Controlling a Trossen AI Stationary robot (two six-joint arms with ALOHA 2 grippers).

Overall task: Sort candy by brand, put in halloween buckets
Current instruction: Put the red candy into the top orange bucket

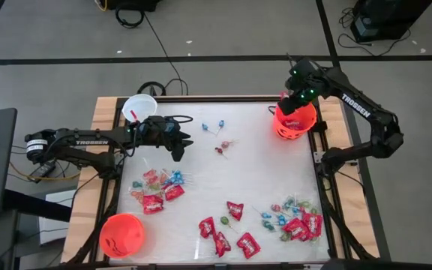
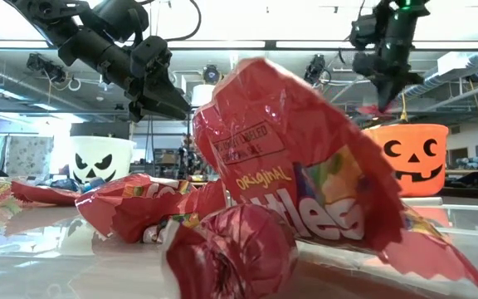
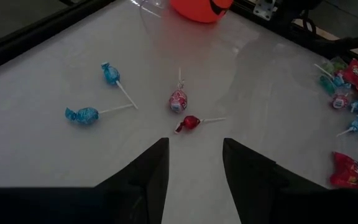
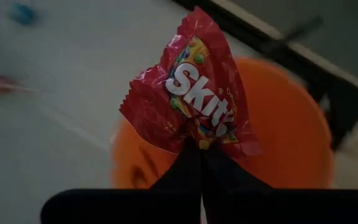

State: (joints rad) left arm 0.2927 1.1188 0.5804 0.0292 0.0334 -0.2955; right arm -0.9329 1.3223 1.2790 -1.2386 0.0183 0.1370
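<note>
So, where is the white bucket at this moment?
In the high view the white bucket stands at the table's far left corner, just behind the left gripper, far from both orange buckets.

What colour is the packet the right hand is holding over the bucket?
Red, with white Skittles lettering: the packet pinched in the right hand. Right wrist view shows it best.

Right pincer (image 4: 201, 155) holds packet (image 4: 194, 87) above bucket (image 4: 291, 124).

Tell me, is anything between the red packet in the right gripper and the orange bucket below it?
Nothing visible. The right gripper holds the red Skittles packet directly above the open orange plastic bucket.
</note>
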